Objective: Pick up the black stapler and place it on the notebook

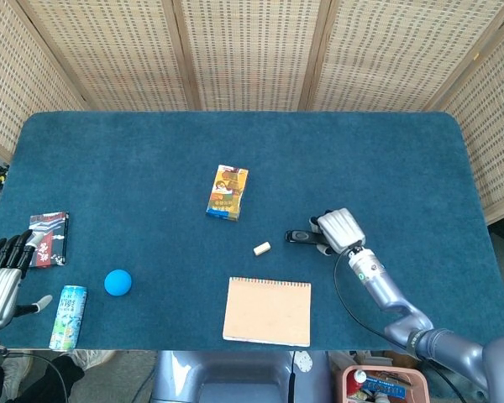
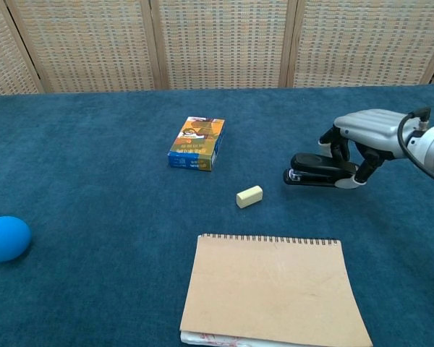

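Note:
The black stapler (image 2: 312, 170) (image 1: 300, 237) is held in my right hand (image 2: 360, 137) (image 1: 337, 229), fingers curled round its rear end, and it hangs just above the blue cloth. Its nose points left. The tan spiral notebook (image 2: 273, 288) (image 1: 267, 311) lies flat at the front of the table, below and left of the stapler. My left hand (image 1: 2, 279) rests at the table's front left corner, fingers apart and holding nothing.
A small cream eraser (image 2: 249, 196) lies between the stapler and a colourful card box (image 2: 196, 143). A blue ball (image 1: 118, 282), a drink can (image 1: 68, 316) and a dark packet (image 1: 48, 238) sit near the left edge. Wicker screens stand behind the table.

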Robot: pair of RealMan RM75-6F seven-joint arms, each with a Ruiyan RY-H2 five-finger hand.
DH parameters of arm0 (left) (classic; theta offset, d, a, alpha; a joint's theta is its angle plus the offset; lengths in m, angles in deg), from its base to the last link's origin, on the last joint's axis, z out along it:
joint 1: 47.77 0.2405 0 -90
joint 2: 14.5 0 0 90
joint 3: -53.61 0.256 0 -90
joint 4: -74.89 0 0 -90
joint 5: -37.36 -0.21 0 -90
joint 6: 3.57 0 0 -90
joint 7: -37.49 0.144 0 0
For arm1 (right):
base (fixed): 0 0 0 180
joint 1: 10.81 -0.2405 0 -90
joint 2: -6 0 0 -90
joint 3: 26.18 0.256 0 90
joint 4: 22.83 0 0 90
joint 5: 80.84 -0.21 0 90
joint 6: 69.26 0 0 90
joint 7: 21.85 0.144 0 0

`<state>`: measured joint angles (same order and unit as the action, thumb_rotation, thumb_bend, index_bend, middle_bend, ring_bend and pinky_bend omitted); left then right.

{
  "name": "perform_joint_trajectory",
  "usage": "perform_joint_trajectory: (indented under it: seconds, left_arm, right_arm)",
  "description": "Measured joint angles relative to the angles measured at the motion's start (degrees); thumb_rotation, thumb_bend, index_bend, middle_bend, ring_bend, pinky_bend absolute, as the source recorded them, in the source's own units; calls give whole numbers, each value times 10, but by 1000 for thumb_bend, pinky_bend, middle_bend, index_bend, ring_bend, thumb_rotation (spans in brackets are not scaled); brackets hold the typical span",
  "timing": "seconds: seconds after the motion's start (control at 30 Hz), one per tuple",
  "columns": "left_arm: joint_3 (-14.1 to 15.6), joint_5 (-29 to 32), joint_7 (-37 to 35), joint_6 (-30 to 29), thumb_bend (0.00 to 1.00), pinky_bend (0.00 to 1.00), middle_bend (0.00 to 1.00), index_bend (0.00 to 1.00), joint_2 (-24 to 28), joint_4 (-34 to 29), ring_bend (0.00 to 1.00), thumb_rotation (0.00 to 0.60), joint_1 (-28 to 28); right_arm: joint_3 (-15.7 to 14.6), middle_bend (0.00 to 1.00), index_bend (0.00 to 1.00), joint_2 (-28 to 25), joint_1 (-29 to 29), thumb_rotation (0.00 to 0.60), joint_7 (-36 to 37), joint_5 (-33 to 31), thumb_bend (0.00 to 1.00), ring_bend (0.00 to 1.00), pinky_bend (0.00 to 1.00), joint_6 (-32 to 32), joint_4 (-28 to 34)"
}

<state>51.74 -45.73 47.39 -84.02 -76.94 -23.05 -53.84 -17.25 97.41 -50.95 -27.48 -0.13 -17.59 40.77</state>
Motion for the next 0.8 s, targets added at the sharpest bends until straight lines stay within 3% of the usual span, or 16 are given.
perform_joint_trajectory:
  seconds: [0.3, 0.43, 0.6, 0.8]
  left_arm:
    - [7, -13, -1, -5, 0, 0, 0, 0, 1, -3, 0, 600, 1]
    - [11, -23, 0, -9, 0, 0, 0, 0, 2, -6, 0, 600, 2]
    - [13, -27, -2, -14, 0, 0, 0, 0, 3, -8, 0, 600, 4]
    - [14, -25, -6, -12, 0, 0, 0, 0, 6, -9, 0, 600, 3]
  right_arm:
    - [-35, 621, 574, -104, 12, 600, 48, 89, 397, 475, 601, 63, 152]
    - [-66, 621, 574, -136, 18, 600, 34, 127, 398, 475, 601, 71, 228]
    - [-90, 623, 574, -146, 18, 600, -5, 151, 409, 476, 601, 63, 269]
    - [-84, 624, 574, -112, 10, 600, -83, 134, 414, 477, 602, 35, 289]
